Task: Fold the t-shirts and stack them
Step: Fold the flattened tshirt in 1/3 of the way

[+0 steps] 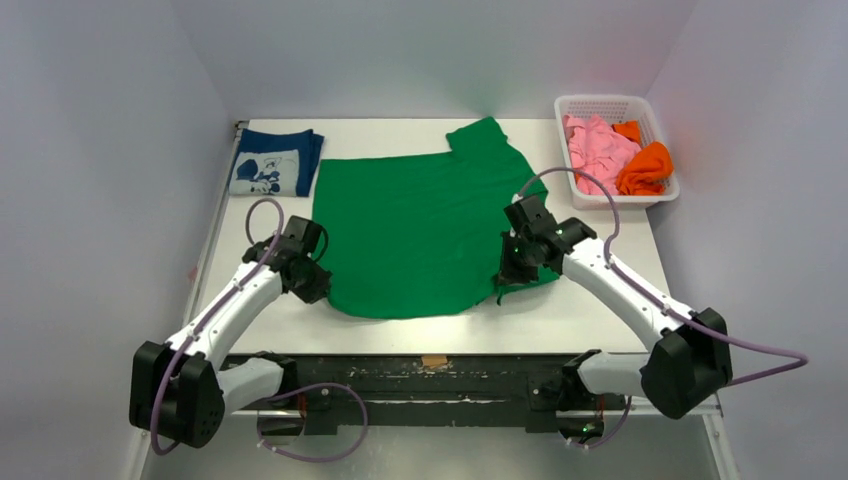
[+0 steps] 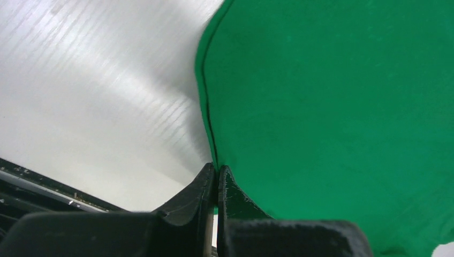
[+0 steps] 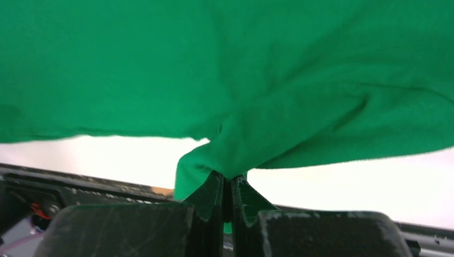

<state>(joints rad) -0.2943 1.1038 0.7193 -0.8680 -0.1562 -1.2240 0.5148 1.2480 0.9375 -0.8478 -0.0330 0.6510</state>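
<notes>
Now, on the table (image 1: 600,325), the green t-shirt (image 1: 415,235) lies spread flat; my left gripper (image 2: 216,179) pinches its near-left hem, my right gripper (image 3: 227,184) a bunched near-right corner. Lifting both evenly, hem taut, should fold it cleanly.

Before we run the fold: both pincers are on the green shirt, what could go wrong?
1. Left pincer pinches only the hem edge of the green t-shirt; it may slip out on the lift.
2. Right pincer holds a bunched wad, so the fold could come out creased or skewed.
3. The folded navy t-shirt lies close beside the green one's far-left corner; a sweep could drag it.
</notes>
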